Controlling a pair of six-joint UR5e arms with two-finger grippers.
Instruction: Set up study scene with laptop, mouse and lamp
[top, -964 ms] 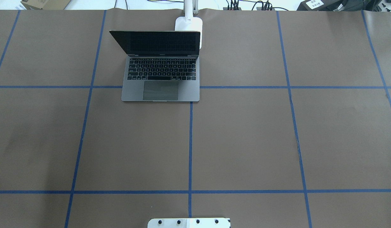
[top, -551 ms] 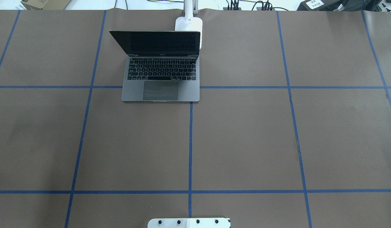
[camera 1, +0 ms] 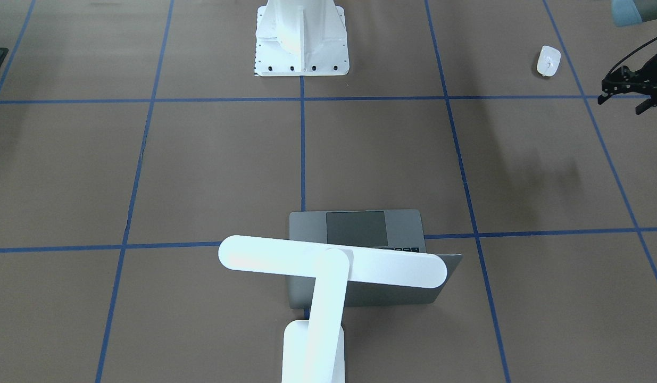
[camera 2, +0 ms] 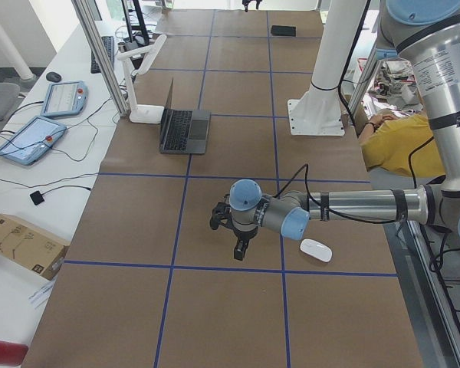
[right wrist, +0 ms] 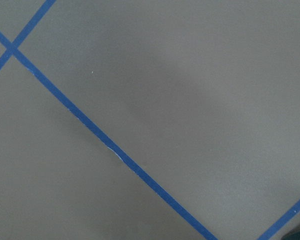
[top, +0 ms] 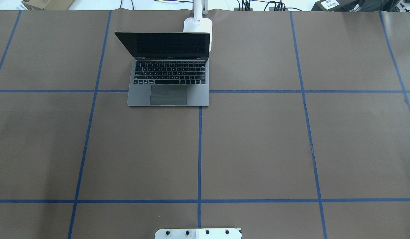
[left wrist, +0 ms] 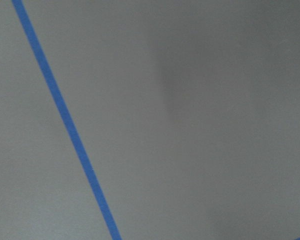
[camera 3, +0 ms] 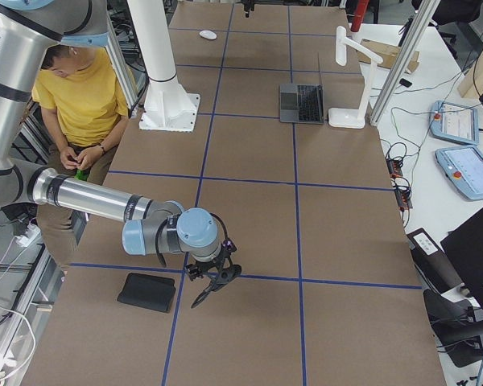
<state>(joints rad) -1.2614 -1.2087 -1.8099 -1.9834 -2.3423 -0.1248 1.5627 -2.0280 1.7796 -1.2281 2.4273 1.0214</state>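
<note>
On brown table (top: 258,149): laptop (top: 168,83) open, far side, left of centre. Lamp (camera 1: 328,263) upright just behind its lid. Left pincer (camera 2: 241,251) and right pincer (camera 3: 205,296) low over table; both wide open. Mouse (camera 2: 316,250) on table near left pincer, well apart from laptop.

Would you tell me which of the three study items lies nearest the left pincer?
The mouse, close by the left pincer; the laptop and lamp sit far off.
</note>
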